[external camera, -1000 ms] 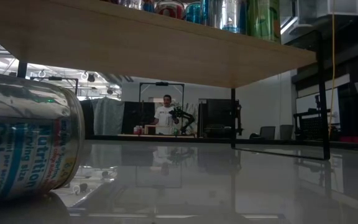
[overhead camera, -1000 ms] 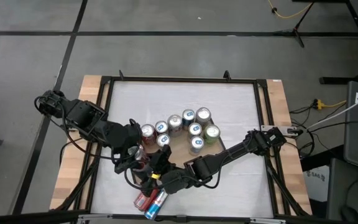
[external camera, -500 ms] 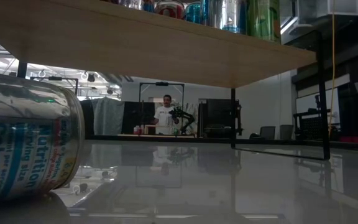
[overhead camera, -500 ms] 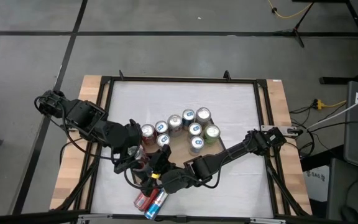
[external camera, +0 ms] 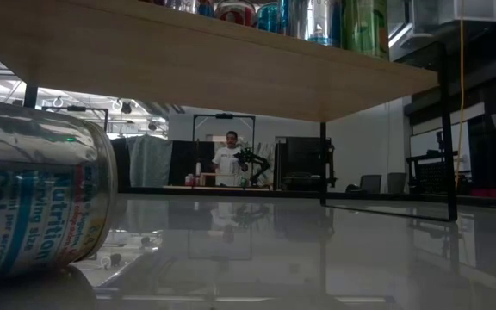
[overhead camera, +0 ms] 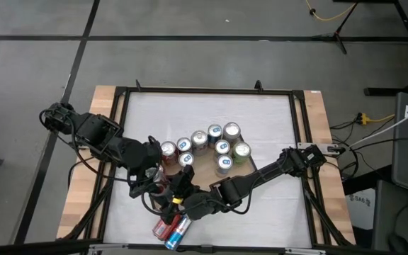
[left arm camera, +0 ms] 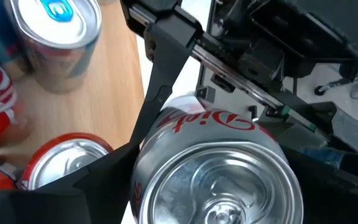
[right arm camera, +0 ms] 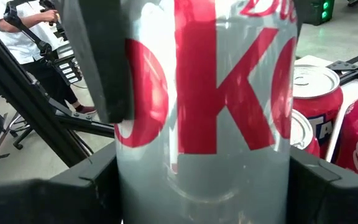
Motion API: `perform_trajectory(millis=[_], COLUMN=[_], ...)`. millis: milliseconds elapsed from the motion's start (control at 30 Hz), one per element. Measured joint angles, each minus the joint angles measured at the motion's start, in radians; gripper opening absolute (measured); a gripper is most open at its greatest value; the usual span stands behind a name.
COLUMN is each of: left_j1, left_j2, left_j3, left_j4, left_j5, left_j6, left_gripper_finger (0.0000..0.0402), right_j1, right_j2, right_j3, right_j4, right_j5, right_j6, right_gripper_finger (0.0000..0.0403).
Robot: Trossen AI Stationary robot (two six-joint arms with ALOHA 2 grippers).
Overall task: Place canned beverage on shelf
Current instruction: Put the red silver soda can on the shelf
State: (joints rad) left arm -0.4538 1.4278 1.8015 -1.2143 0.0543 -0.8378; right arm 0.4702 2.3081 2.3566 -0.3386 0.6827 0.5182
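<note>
Two pincers meet on one silver can beside the shelf.
Left pincer and right pincer each appear clamped on it; handover judged underway; next, one must release before shelving.

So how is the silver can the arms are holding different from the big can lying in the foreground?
The silver Diet Coke can stands upright, clamped between gripper fingers, beside the shelf. The foreground can lies on its side on the white table, untouched. The held can has red lettering; the lying can shows a blue nutrition label. Both are silvery.
</note>
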Motion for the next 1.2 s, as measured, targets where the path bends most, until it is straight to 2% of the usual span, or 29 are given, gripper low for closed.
perform_trajectory(millis=[133, 400, 633, 867, 1033, 1200], left_j1=[-0.001, -0.003, -0.003, -0.004, -0.003, -0.003], left_j2=[0.017, 0.056, 0.056, 0.060, 0.060, 0.060], left_j3=[0.000, 0.002, 0.002, 0.001, 0.000, -0.001], left_j4=[-0.006, -0.005, -0.005, -0.007, -0.008, -0.008], left_j5=[0.025, 0.069, 0.069, 0.081, 0.072, 0.067], left_j6=[0.001, 0.006, 0.004, 0.002, 0.003, 0.003], left_gripper_finger=[0.0325, 0.0286, 0.0286, 0.0286, 0.0286, 0.0286], right_j1=[0.000, 0.003, 0.003, -0.002, -0.001, 0.000], right_j2=[0.000, 0.000, 0.000, 0.000, -0.001, -0.003], right_j3=[0.000, -0.002, -0.002, -0.002, 0.001, 0.002], right_j4=[-0.007, -0.034, -0.035, -0.032, -0.044, -0.075], right_j5=[-0.008, -0.020, -0.024, -0.123, -0.128, -0.134], right_j6=[0.000, 0.006, 0.008, 0.007, 0.003, -0.011], right_gripper_finger=[0.0291, 0.0291, 0.0293, 0.0329, 0.0348, 0.0350])
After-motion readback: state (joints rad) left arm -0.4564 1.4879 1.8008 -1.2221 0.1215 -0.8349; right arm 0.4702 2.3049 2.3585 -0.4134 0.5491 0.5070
